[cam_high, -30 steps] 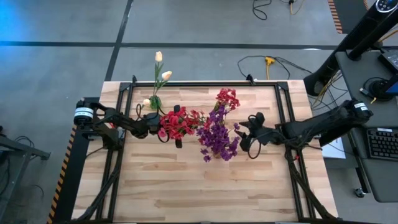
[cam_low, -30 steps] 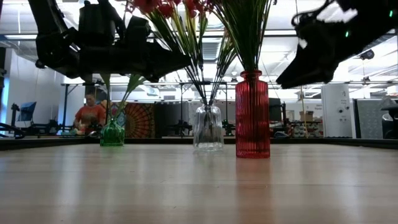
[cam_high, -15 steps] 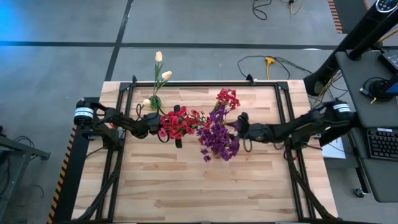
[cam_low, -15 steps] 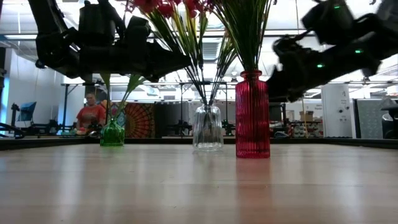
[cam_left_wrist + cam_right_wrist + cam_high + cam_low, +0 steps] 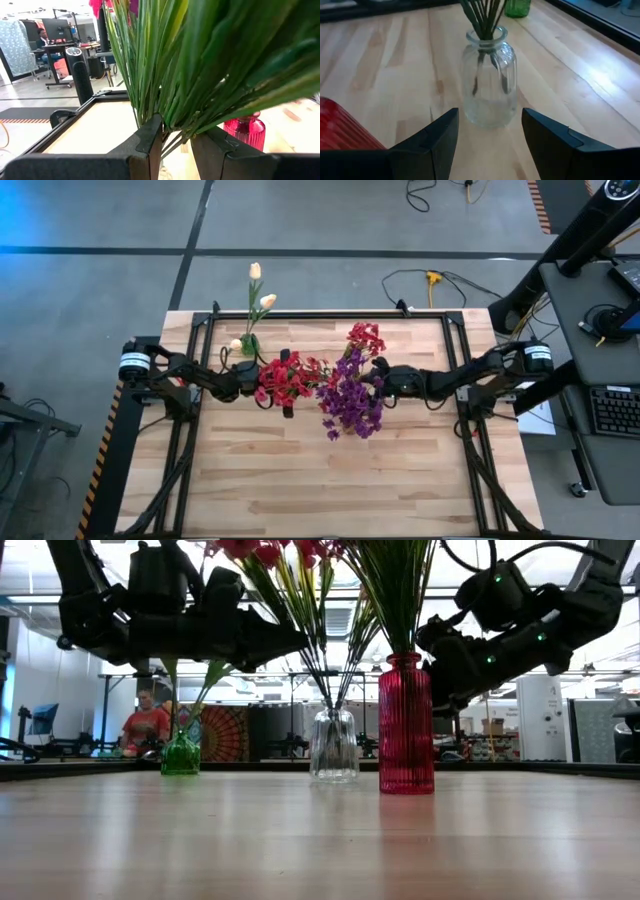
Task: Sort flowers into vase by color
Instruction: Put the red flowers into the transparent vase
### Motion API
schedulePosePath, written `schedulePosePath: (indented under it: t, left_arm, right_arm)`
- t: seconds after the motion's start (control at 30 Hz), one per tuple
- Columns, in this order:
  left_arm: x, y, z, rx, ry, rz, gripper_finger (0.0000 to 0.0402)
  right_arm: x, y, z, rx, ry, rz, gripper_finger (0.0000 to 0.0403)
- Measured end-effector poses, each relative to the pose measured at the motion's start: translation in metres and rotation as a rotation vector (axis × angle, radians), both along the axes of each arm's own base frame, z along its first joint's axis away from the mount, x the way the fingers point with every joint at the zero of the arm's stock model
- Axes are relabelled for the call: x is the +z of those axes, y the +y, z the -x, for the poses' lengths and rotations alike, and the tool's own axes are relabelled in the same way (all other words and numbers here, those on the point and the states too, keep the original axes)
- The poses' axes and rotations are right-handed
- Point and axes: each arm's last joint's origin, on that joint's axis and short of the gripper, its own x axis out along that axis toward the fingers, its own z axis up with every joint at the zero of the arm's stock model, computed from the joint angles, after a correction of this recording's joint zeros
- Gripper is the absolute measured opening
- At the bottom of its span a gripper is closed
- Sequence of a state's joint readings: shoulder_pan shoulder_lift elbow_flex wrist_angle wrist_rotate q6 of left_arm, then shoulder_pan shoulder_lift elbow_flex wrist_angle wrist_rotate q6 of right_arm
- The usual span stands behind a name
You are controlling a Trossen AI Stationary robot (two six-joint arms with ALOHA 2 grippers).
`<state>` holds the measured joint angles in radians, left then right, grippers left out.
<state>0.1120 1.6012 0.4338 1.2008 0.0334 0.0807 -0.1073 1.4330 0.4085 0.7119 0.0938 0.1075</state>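
since a second ago the right claw point(image 5: 378, 378) has slid in from the table's right side to the purple flowers point(image 5: 350, 402), fingers apart, empty. red vase point(image 5: 345, 132) and clear vase point(image 5: 487, 82) lie ahead (stems upright). left claw point(image 5: 176, 142) grips green stems point(image 5: 150, 75).

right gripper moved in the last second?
Yes. In the high view the right gripper has travelled left across the table, from well clear of the purple flowers to right against them, beside the red vase.
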Motion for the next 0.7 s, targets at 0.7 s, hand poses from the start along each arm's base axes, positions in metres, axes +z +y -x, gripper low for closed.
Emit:
schedulePosePath:
  t: [0.7]
  left_arm:
    - [0.001, 0.002, -0.009, 0.034, 0.066, -0.007, 0.0079]
  right_arm:
    - [0.019, -0.013, 0.020, -0.029, 0.054, 0.034, 0.0210]
